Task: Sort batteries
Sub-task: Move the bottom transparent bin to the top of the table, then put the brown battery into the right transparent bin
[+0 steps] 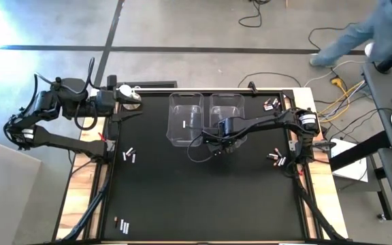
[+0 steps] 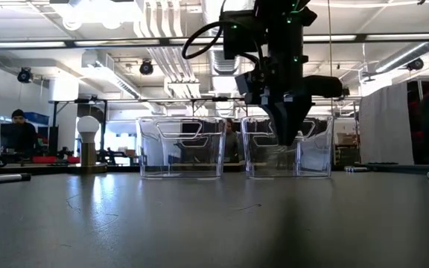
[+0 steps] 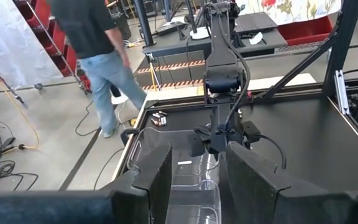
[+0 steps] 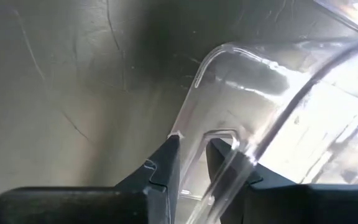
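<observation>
Two clear plastic bins stand side by side at the table's far middle: the left bin (image 1: 186, 117) and the right bin (image 1: 227, 107) (image 2: 319, 152). My right gripper (image 1: 224, 144) (image 4: 193, 155) points down at the right bin's near wall. One silvery battery (image 3: 184, 163) lies in the left bin. Loose batteries lie in clusters on the black table at left (image 1: 129, 155), near left (image 1: 121, 226), far right (image 1: 272, 104) and right (image 1: 278, 158). My left gripper (image 3: 197, 186) waits open, raised over the table's far left edge. My right gripper comes from above, pointing down, onto the right bin's near wall by its rounded corner (image 4: 188, 112). One finger (image 4: 165, 165) is outside the wall and the other finger (image 4: 229, 158) inside. The outer fingertip lies against the rim. The bin rests on the table.
A silver knob with a white ball (image 2: 88, 141) stands at the table's far left, close to my left arm. A person (image 3: 98, 50) walks on the floor beyond the table's right end. Bare black table lies near of the bins.
</observation>
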`<state>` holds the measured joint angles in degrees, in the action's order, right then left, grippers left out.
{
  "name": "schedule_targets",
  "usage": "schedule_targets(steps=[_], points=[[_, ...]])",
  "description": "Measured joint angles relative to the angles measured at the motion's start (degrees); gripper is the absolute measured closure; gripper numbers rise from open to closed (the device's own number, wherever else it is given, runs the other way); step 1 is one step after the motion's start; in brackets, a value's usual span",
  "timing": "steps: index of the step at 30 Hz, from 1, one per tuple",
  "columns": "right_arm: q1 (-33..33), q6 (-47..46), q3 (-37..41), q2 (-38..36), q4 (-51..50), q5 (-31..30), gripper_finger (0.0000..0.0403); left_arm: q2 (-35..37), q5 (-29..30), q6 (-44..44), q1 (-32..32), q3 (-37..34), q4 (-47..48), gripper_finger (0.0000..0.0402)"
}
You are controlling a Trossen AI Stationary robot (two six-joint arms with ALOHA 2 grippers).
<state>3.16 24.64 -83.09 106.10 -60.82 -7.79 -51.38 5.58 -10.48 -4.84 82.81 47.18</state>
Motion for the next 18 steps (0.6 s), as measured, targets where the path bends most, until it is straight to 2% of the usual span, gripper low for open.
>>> schedule_targets(steps=[8,12,15,18], points=[[-0.09,-0.77,0.0,-0.51,-0.62,-1.24,0.0299,0.15,-2.32,2.18,0.0,0.0,-0.43,0.0271],[-0.17,-2.77,-0.07,-1.95,-0.65,-1.22,0.0274,1.16,-1.04,3.71,-0.04,0.0,-1.19,0.0269],[-0.17,-4.38,-0.07,-3.52,-1.05,-1.22,0.0251,2.17,-0.37,3.74,-0.07,0.0,-1.2,0.0257],[-0.61,-9.72,-0.93,-6.49,-1.57,-0.35,0.0229,2.97,-0.28,4.67,-0.04,-0.02,-0.89,0.024]])
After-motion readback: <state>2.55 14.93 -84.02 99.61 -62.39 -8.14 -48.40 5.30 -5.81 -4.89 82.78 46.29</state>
